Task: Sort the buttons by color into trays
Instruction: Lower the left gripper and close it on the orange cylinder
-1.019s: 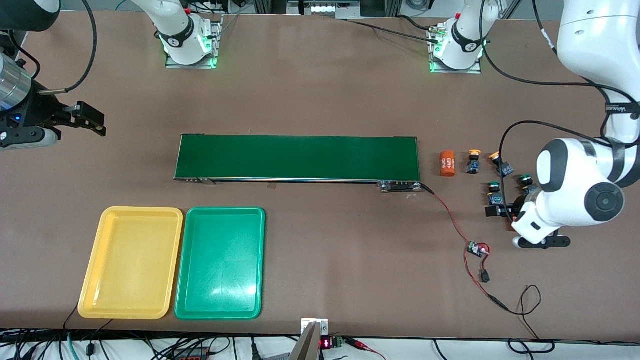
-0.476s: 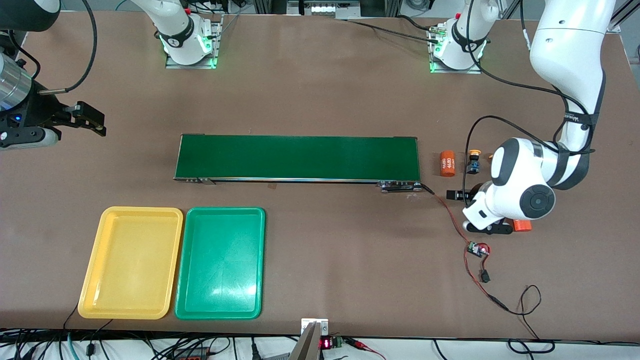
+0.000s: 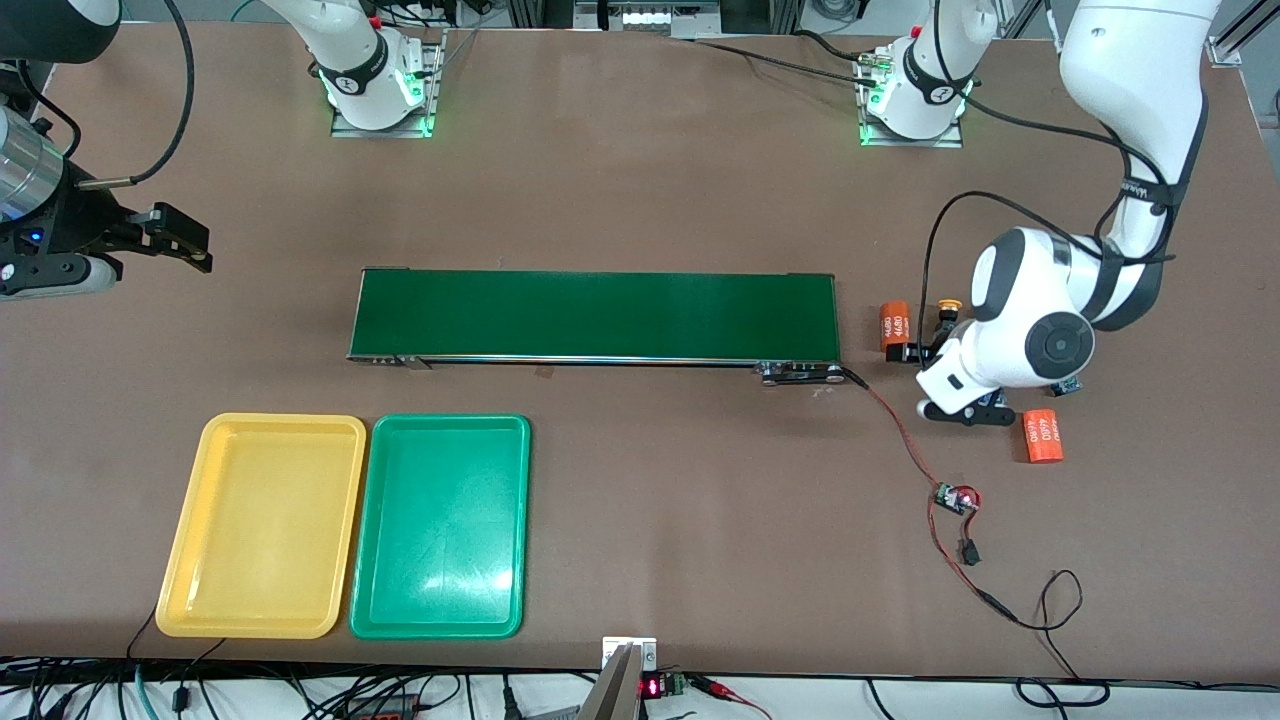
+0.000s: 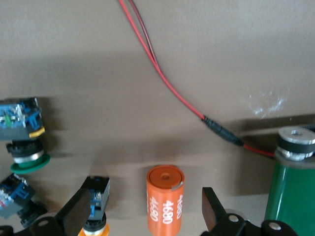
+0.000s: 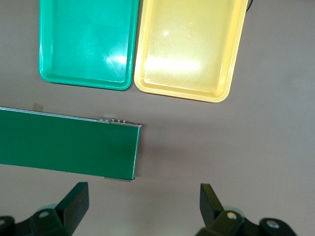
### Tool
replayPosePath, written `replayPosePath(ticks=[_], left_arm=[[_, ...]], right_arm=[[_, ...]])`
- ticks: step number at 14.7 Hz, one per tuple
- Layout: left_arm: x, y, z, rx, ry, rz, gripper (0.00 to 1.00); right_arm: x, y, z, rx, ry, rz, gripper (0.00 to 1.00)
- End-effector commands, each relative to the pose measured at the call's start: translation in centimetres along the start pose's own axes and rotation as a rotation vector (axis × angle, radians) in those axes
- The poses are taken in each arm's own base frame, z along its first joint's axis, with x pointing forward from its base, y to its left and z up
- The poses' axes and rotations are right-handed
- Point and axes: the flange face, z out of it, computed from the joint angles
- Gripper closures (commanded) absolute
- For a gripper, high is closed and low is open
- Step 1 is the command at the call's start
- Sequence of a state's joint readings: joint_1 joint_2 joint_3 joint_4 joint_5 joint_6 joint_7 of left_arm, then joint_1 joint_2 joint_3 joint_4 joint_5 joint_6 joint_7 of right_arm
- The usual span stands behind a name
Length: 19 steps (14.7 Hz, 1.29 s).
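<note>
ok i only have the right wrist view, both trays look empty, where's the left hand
Observer: The left hand is open over an orange cylinder just off the belt, at the left arm's end of the table.
Operator: any buttons by it
Observer: Yes, a yellow-capped button sits right beside that cylinder, by one finger.
Operator: and where's my right hand over the table
Observer: The right hand waits open above the table at the right arm's end.
</note>
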<state>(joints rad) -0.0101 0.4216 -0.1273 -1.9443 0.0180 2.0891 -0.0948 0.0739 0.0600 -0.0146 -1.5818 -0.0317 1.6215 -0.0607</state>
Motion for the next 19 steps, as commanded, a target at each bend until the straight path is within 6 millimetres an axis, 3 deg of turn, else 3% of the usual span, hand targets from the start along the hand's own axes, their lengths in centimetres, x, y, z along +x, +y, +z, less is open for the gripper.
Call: replayPosePath(ticks=[1, 4, 9, 11, 15, 17, 19], left_arm=[[-2.1, 0.0, 1.0, -0.016, 0.042, -0.011, 0.00], [-3.2, 0.4, 4.0, -0.016, 0.051, -0.006, 0.00], [-4.0, 1.9, 5.6, -0.017, 0.017, 0.003, 0.00], [-3.8, 1.7, 6.7, -0.020, -0.003, -0.008, 0.00], [-3.7, 1.1, 6.9, -0.022, -0.007, -0.015, 0.00], [-3.7, 1.1, 7.1, -0.023, -0.010, -0.020, 0.16], [-3.6, 0.7, 7.4, -0.025, -0.018, -0.041, 0.45]], right_arm=[[-0.2, 0.1, -0.3, -0.007, 0.003, -0.018, 0.00], [-0.1, -0.1, -0.3, -0.005, 0.003, -0.023, 0.00], [-0.2, 0.2, -0.3, -0.002, 0.003, -0.016, 0.00], [-0.2, 0.2, -0.3, -0.004, 0.003, -0.017, 0.00], [-0.2, 0.3, -0.3, -0.002, 0.003, -0.013, 0.00], [-0.1, 0.3, -0.3, -0.002, 0.003, -0.013, 0.00], [-0.1, 0.3, -0.1, -0.002, 0.000, -0.014, 0.00]])
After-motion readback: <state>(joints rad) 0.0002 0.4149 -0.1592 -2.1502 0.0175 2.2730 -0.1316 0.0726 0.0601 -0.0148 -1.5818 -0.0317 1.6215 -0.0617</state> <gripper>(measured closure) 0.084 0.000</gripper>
